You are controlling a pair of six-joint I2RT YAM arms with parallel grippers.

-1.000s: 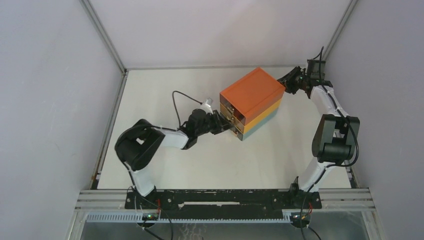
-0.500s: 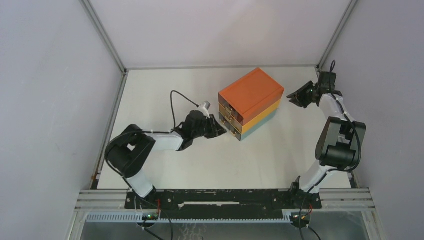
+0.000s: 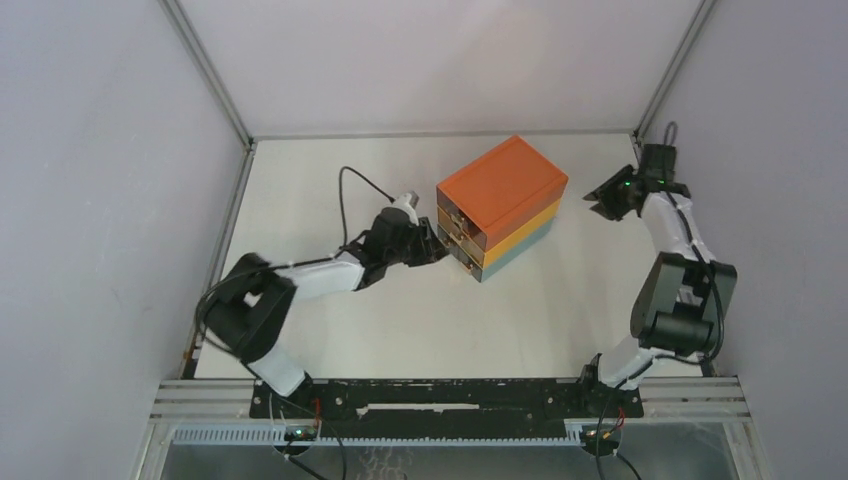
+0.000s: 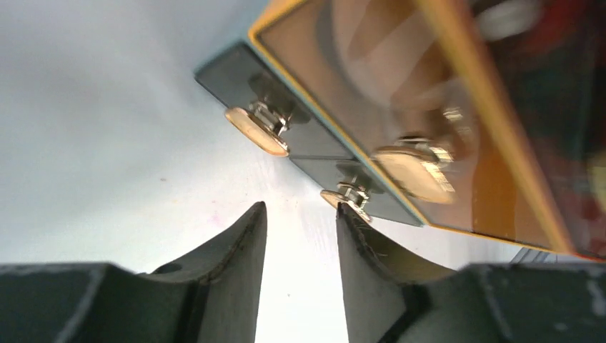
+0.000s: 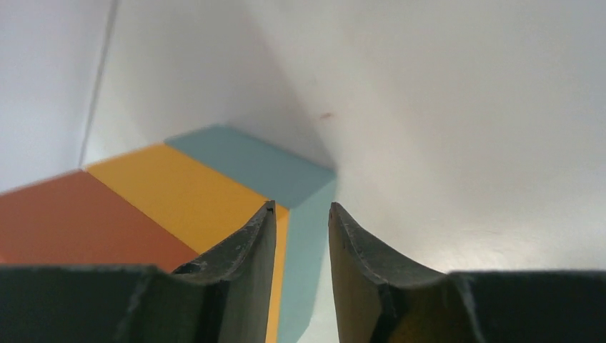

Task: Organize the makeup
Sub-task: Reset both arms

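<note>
Since a second ago, we see both tools backed off the drawer box point(image 3: 502, 190): the left tool point(image 4: 301, 209), part-open and empty, sits beside a gold knob point(image 4: 348, 198), the right tool point(image 5: 301, 207) is part-open and empty too, and the makeup point(image 4: 379, 50) stays blurred inside the clear drawers.

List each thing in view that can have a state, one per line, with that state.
drawer box, upright, three tiers stacked.
drawers, all look pushed in.
left tool, jaws apart, empty, right beside a bottom-drawer knob, not closed on it.
right tool, jaws apart, empty, clear of the box.
makeup, only a blur behind a clear drawer front; state cannot be told.
</note>
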